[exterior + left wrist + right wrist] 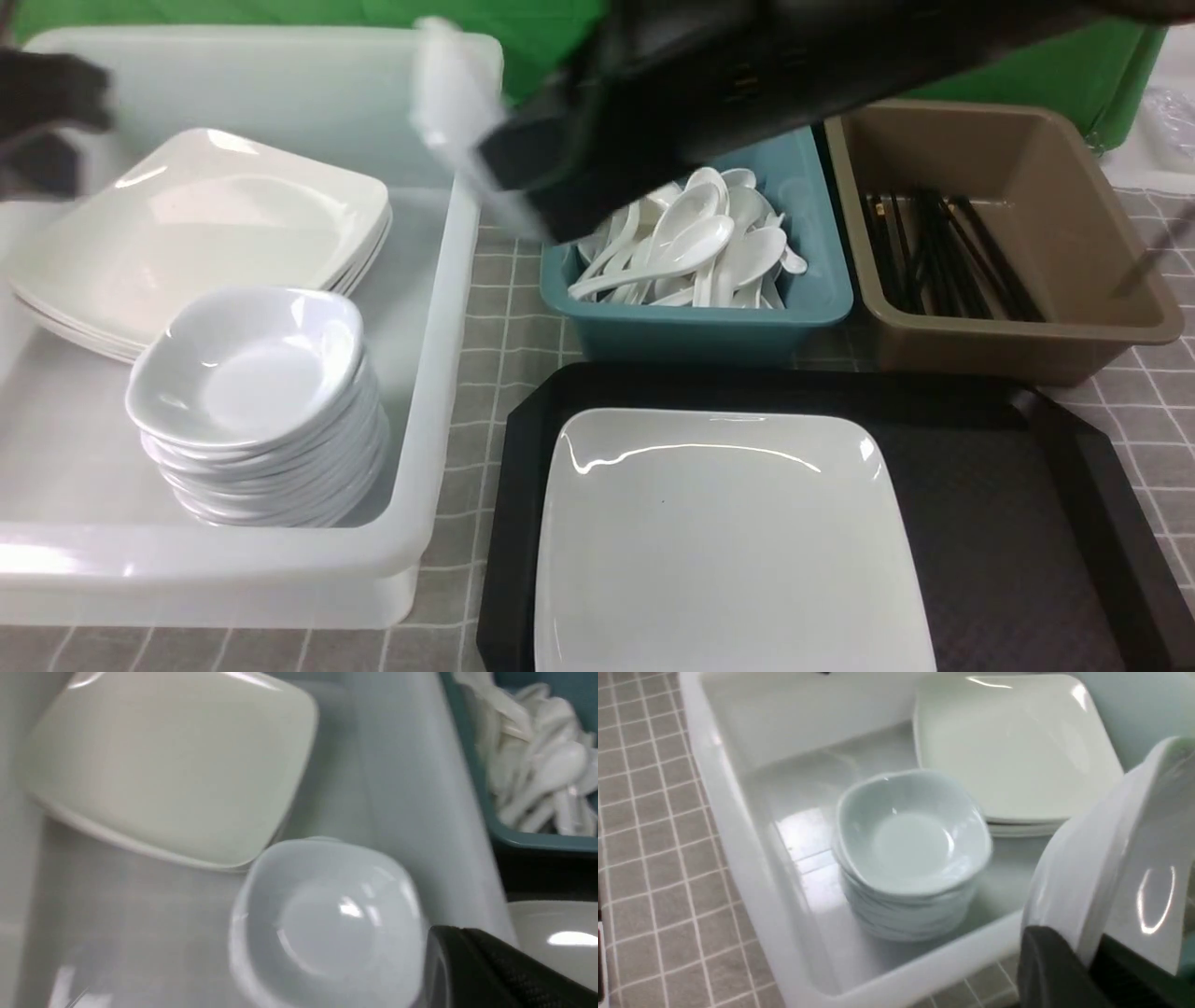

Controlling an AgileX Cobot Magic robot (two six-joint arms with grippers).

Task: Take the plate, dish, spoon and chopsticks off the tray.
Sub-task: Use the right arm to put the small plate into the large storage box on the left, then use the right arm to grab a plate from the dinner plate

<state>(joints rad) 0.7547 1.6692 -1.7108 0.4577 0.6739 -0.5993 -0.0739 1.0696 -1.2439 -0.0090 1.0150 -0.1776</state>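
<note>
My right gripper (509, 182) (1087, 952) is shut on the rim of a small white dish (448, 112) (1120, 849). It holds the dish tilted on edge over the right wall of the white bin (439, 308). The large white square plate (728, 541) lies on the black tray (1008, 523), near its left side. Nothing else shows on the visible part of the tray. The task's spoon and chopsticks cannot be told from those in the bins. My left gripper (47, 121) (467, 956) hangs shut and empty over the bin's far left.
Inside the white bin are a stack of small dishes (252, 373) and a stack of square plates (205, 224). A teal bin (709, 322) holds several white spoons. A brown bin (1018, 336) holds black chopsticks. A grey checked cloth (495, 317) covers the table.
</note>
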